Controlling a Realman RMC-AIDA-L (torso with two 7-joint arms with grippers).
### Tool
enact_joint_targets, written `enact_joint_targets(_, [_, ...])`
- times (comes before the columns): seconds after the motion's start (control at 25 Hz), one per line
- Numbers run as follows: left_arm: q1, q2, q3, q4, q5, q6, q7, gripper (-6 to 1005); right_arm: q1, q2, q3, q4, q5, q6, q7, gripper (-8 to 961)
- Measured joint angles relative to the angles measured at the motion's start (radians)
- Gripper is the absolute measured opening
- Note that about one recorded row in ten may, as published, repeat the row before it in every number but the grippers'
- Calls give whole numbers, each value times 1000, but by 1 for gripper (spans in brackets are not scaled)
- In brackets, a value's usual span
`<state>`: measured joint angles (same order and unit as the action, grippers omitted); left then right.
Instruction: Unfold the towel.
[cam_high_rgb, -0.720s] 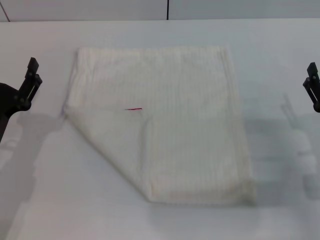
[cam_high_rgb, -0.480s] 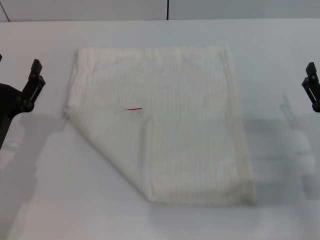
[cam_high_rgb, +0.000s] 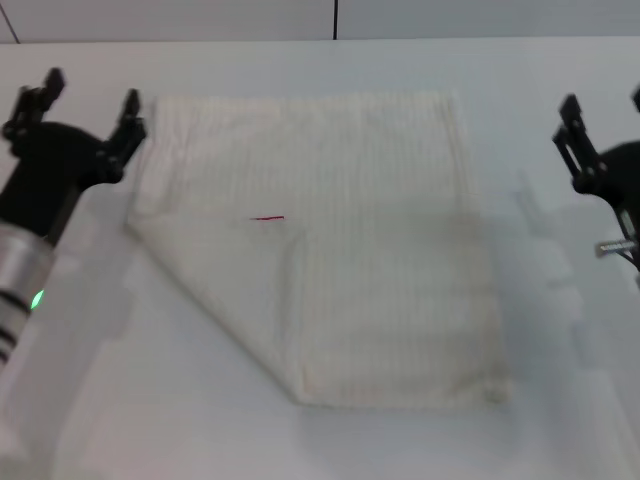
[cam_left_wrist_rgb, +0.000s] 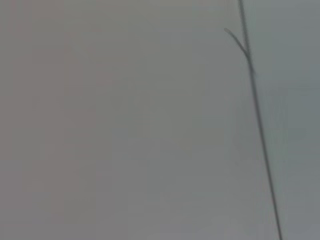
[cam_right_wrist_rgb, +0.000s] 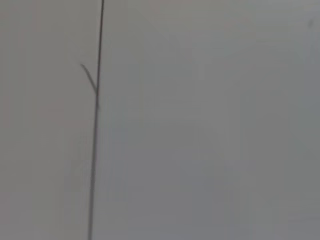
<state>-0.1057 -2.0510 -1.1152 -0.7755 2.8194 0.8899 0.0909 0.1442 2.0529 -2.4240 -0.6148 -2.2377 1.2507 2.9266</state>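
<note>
The cream-white ribbed towel (cam_high_rgb: 340, 240) lies flat on the white table in the head view. Its near-left corner is folded over diagonally onto the cloth, and a small red tag (cam_high_rgb: 267, 218) shows at the tip of that flap. My left gripper (cam_high_rgb: 92, 90) is open and empty, above the table just left of the towel's far-left corner. My right gripper (cam_high_rgb: 603, 100) is open and empty, right of the towel's far-right part and clear of it. Neither wrist view shows the towel or any fingers.
The white table (cam_high_rgb: 120, 400) runs around the towel on all sides. A grey wall with a dark vertical seam (cam_high_rgb: 335, 18) stands behind it. The seam also shows in the left wrist view (cam_left_wrist_rgb: 257, 115) and in the right wrist view (cam_right_wrist_rgb: 95, 140).
Both arms have swung in from the picture's edges and moved farther away over the table. The left gripper has come up beside the towel's far-left corner. The towel has not moved.
</note>
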Motion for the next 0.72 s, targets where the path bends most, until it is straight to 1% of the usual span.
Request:
enact_joint_targets(0.04, [13,3,-2,-85,9,-106,50,800,-2,-13,3,-49,-3,-35,-16,766])
enact_joint_targets(0.08, [23,6,-5,-158,24,-190,72,799,-8,-30,7,-105,-6,-76,-37,763])
enact_joint_targets(0.12, [31,9,-7,-224,39,-270,87,799,-14,-48,16,-174,-9,-136,-61,760])
enact_joint_targets(0.16, [39,18,-9,-313,56,-373,94,799,-23,-67,34,-249,-12,-207,-85,757])
enact_joint_targets(0.2, [44,34,-9,-410,67,-502,94,799,-30,-78,64,-315,-22,-287,-106,754])
enact_joint_targets(0.24, [43,39,-8,-445,68,-538,94,798,-39,-89,99,-381,-36,-385,-132,751])
enact_joint_targets(0.28, [43,49,-6,-499,70,-607,91,798,-49,-90,164,-455,-63,-507,-152,668])
enact_joint_targets(0.32, [39,61,-5,-563,70,-695,86,798,-56,-88,213,-500,-85,-604,-163,584])
enact_joint_targets(0.36, [36,69,-4,-611,70,-772,81,797,-63,-77,289,-567,-116,-754,-175,501])
enact_joint_targets(0.44, [26,81,-10,-698,67,-925,74,797,-58,-51,418,-656,-151,-999,-184,405])
enact_joint_targets(0.52, [5,82,-25,-768,65,-1085,81,796,-15,-8,576,-715,-177,-1288,-196,308])
enact_joint_targets(0.56, [-11,77,-34,-798,63,-1179,93,796,53,20,716,-736,-194,-1528,-209,260])
enact_joint_targets(0.6, [-27,69,-42,-819,58,-1257,107,796,53,20,716,-736,-194,-1528,-209,240])
enact_joint_targets(0.64, [-41,64,-50,-829,50,-1313,124,795,104,25,782,-733,-198,-1647,-210,220])
enact_joint_targets(0.68, [-71,48,-71,-841,17,-1422,173,795,156,26,838,-721,-202,-1747,-210,200])
enact_joint_targets(0.72, [-82,42,-79,-842,-1,-1460,195,795,219,24,894,-694,-207,-1842,-205,180])
